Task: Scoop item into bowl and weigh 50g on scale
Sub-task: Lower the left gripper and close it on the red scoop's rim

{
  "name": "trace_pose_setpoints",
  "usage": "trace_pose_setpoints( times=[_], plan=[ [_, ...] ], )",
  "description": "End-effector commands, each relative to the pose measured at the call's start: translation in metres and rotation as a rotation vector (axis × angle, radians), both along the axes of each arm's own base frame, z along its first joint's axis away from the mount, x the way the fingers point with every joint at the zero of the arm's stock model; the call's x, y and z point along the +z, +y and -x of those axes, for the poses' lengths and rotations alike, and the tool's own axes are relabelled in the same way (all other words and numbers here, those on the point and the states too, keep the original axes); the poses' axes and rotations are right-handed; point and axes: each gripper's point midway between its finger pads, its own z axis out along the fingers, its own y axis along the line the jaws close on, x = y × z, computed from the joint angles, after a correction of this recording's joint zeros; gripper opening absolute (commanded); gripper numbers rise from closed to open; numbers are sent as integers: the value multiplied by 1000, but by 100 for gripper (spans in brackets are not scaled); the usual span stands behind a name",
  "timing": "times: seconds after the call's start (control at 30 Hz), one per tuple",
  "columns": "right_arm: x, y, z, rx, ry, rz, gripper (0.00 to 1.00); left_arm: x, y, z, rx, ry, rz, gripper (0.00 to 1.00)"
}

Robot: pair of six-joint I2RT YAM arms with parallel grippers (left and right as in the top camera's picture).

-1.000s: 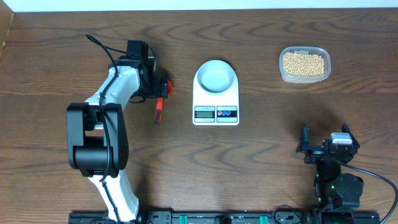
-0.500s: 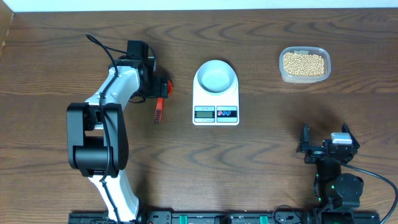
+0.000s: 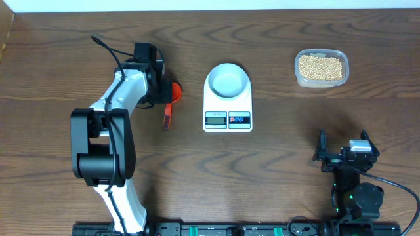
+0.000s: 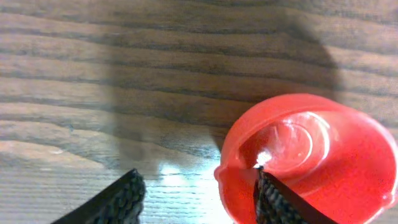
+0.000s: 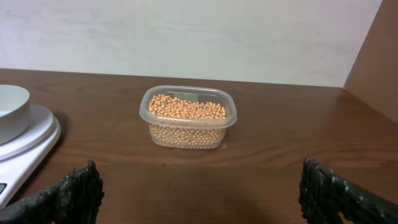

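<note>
1. Beans [image 5: 186, 107]: many small round tan grains, heaped in a clear tub [image 3: 296, 69] standing at 2 o'clock from the scale [image 3: 228, 105]. They are judged hard, light and free-rolling. They are not to be pinched, only carried in a scoop kept level, since any tilt could spill them.
2. Scoop [image 4: 311, 155]: red plastic, with a round cup and a straight handle running toward 6 o'clock. It lies on the counter [image 3: 275, 170] at 9 o'clock from the scale. It is judged light, stiff and smooth-walled, so it may slide or tip under a one-sided squeeze. The cup wall offers a thin hold; the handle is judged the steadier place.
3. Bowl [image 3: 228, 80]: pale, round and empty, seated on the 12 o'clock end of the scale.
4. Scale: white and flat, with its display at the 6 o'clock end. The reading is too small to be told.
5. Left tool [image 4: 196, 177]: jaws apart and straddling the cup wall. One finger [image 4: 273, 199] is set inside the cup and the other outside over bare wood, with a gap left to the wall. Nothing is clamped.
6. Right tool [image 3: 343, 147]: jaws wide apart and empty, at 4 o'clock from the scale, facing the tub.
</note>
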Motion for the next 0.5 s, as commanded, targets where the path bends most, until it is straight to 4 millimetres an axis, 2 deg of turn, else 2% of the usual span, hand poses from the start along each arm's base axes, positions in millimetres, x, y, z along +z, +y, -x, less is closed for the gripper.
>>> trace_pose_setpoints(
  times=[0.0, 0.1, 0.47],
  plan=[
    [0, -1, 0, -2, -2, 9, 99, -8, 3, 7, 0, 25, -14, 51],
    [0, -1, 0, -2, -2, 9, 99, -8, 3, 7, 0, 25, -14, 41],
    [0, -1, 0, -2, -2, 9, 99, -8, 3, 7, 0, 25, -14, 20]
  ],
)
